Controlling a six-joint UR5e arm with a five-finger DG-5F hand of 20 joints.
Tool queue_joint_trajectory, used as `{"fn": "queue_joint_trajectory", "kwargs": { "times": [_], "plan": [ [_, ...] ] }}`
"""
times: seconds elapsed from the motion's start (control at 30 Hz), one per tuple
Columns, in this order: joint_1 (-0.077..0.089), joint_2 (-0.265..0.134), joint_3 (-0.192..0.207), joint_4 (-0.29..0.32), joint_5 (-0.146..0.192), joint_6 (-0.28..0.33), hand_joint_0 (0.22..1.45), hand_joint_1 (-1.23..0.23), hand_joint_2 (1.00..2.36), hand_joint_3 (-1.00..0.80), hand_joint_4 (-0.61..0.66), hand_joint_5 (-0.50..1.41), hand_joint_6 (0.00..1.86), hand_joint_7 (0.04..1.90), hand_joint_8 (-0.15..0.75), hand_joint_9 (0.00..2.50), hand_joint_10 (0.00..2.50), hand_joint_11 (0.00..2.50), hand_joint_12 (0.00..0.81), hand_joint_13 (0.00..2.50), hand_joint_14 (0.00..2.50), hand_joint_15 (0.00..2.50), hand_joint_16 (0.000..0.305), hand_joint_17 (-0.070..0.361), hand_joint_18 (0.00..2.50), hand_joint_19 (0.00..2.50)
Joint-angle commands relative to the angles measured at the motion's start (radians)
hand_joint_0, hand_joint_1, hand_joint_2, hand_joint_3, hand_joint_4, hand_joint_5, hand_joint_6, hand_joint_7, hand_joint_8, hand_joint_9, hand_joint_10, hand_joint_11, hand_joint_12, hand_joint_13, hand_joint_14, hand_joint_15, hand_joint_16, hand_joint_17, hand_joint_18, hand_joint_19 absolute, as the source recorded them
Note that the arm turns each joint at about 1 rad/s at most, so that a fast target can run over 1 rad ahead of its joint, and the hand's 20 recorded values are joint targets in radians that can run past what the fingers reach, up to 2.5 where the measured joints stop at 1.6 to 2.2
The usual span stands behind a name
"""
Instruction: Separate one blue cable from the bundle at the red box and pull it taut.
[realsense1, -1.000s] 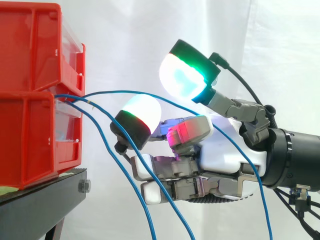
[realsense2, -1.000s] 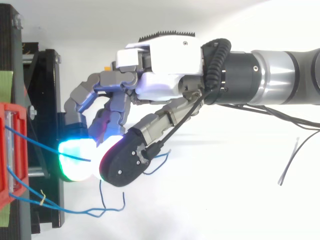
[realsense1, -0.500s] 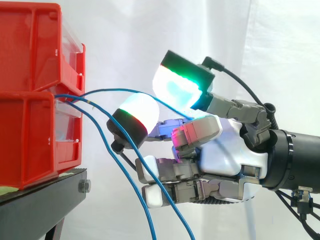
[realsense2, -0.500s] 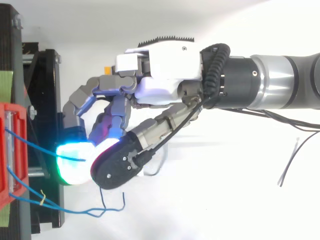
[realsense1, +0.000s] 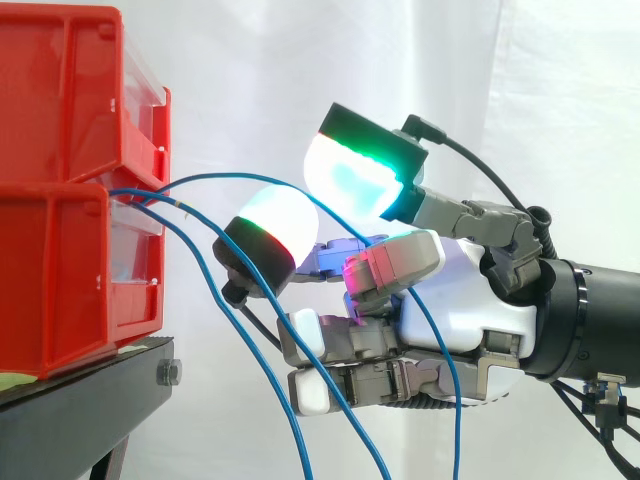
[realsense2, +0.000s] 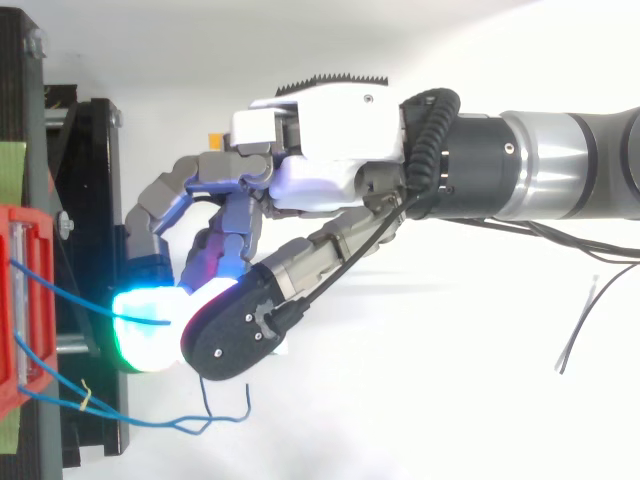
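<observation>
Where it leaves the red bins (realsense1: 60, 270) at left, one blue cable (realsense1: 215, 179) arcs rightward, roughly level and slack, to the hand (realsense1: 470, 300), pinched between its glowing fingertips (realsense1: 275, 225); beyond them it hangs downward.

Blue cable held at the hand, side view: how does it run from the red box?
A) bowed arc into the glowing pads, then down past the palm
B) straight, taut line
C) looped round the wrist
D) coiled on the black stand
A: the blue cable leaves the red box in a slack upward bow, enters the pinch of the hand's pads, then hangs down in front of the palm.
</observation>
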Motion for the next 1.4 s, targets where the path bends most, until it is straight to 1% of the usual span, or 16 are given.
{"fn": "queue_joint_trajectory", "kwargs": {
  "times": [0.0, 0.1, 0.27, 0.33, 0.47, 0.5, 0.53, 0.6, 0.67, 1.03, 1.2, 1.3, 1.37],
  "plan": [
    [0.001, 0.0, 0.0, 0.002, 0.0, 0.0, 0.57, -0.7, 1.01, -0.35, 0.2, -0.22, 0.89, 0.89, 0.376, 1.39, 0.02, 1.09, 0.422, 0.94, 0.02, 0.53, 0.064, 0.143, 0.7, 0.64],
    [-0.001, 0.0, 0.0, 0.002, 0.0, 0.0, 0.56, -0.69, 1.01, -0.42, 0.2, -0.21, 0.89, 0.89, 0.381, 1.39, 0.03, 1.09, 0.423, 0.94, 0.02, 0.52, 0.064, 0.144, 0.7, 0.64],
    [-0.001, 0.0, -0.002, 0.005, 0.0, 0.0, 0.57, -0.68, 1.01, -0.42, 0.19, -0.2, 0.88, 0.9, 0.379, 1.4, 0.03, 1.07, 0.422, 0.94, 0.02, 0.52, 0.064, 0.143, 0.7, 0.64],
    [-0.001, 0.0, -0.002, 0.005, 0.0, 0.0, 0.6, -0.69, 1.01, -0.37, 0.18, -0.2, 0.88, 0.92, 0.375, 1.42, 0.03, 1.07, 0.418, 0.95, 0.02, 0.52, 0.062, 0.14, 0.69, 0.65],
    [0.001, 0.0, -0.002, 0.005, 0.0, 0.0, 0.62, -0.69, 1.01, -0.3, 0.16, -0.19, 0.88, 0.94, 0.374, 1.44, 0.03, 1.08, 0.41, 0.96, 0.02, 0.52, 0.062, 0.139, 0.7, 0.65],
    [-0.001, 0.0, -0.002, 0.005, 0.0, 0.0, 0.61, -0.69, 1.02, -0.21, 0.14, -0.19, 0.88, 0.97, 0.376, 1.44, 0.03, 1.09, 0.411, 0.96, 0.02, 0.52, 0.062, 0.139, 0.7, 0.64],
    [-0.001, 0.0, -0.002, 0.005, 0.0, 0.0, 0.61, -0.69, 1.02, -0.15, 0.13, -0.19, 0.89, 0.97, 0.379, 1.45, 0.03, 1.09, 0.414, 0.96, 0.02, 0.52, 0.063, 0.141, 0.71, 0.64],
    [0.001, 0.0, 0.0, 0.005, 0.002, 0.0, 0.61, -0.69, 1.02, -0.08, 0.12, -0.18, 0.9, 0.97, 0.394, 1.47, 0.02, 1.07, 0.431, 0.98, 0.02, 0.51, 0.067, 0.15, 0.74, 0.63],
    [-0.001, -0.002, -0.002, 0.005, 0.003, 0.0, 0.61, -0.7, 1.02, -0.05, 0.11, -0.18, 0.9, 0.96, 0.401, 1.47, 0.02, 1.06, 0.44, 0.99, 0.02, 0.51, 0.069, 0.154, 0.76, 0.62],
    [-0.001, 0.0, -0.002, 0.005, 0.005, 0.0, 0.62, -0.75, 1.02, -0.06, 0.06, -0.17, 0.9, 0.95, 0.383, 1.46, 0.03, 1.07, 0.424, 0.98, 0.02, 0.51, 0.066, 0.148, 0.74, 0.62],
    [-0.001, 0.0, -0.002, 0.005, 0.005, 0.0, 0.62, -0.75, 1.02, -0.07, 0.07, -0.17, 0.9, 0.95, 0.377, 1.31, 0.03, 0.99, 0.426, 0.95, 0.02, 0.51, 0.065, 0.146, 0.72, 0.62],
    [0.001, 0.0, -0.002, 0.005, 0.003, -0.005, 0.62, -0.75, 1.02, -0.07, 0.09, -0.17, 0.89, 0.97, 0.377, 1.27, 0.02, 0.96, 0.422, 0.93, 0.02, 0.51, 0.065, 0.145, 0.71, 0.63],
    [0.001, 0.0, -0.002, 0.007, 0.003, -0.012, 0.62, -0.75, 1.02, -0.11, 0.12, -0.17, 0.89, 0.99, 0.375, 1.26, 0.02, 0.95, 0.424, 0.92, 0.02, 0.51, 0.065, 0.146, 0.7, 0.63]
  ]
}}
